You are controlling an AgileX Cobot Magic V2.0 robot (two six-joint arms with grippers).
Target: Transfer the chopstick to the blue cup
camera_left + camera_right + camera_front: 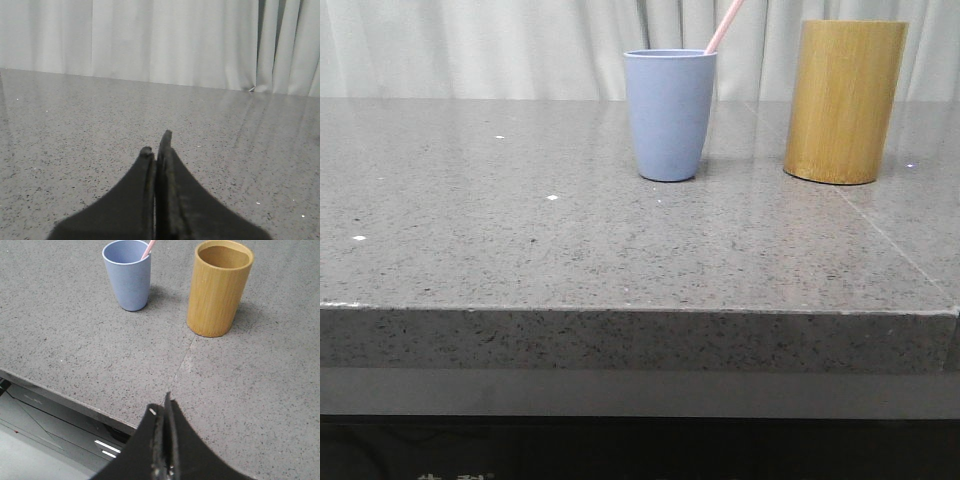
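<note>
The blue cup [669,113] stands upright on the grey stone table, and it also shows in the right wrist view [128,274]. A pale pink chopstick [724,26] leans out of its rim, seen also in the right wrist view [148,249]. Only the chopstick's upper end shows. My left gripper [157,145] is shut and empty over bare table; neither cup shows in its view. My right gripper [163,405] is shut and empty, above the table's front edge, well short of both cups. Neither gripper shows in the front view.
A taller yellow-brown bamboo holder [844,101] stands to the right of the blue cup, and in the right wrist view [218,287] it looks empty. The table's front edge [60,390] runs below the right gripper. White curtains [470,45] hang behind the table.
</note>
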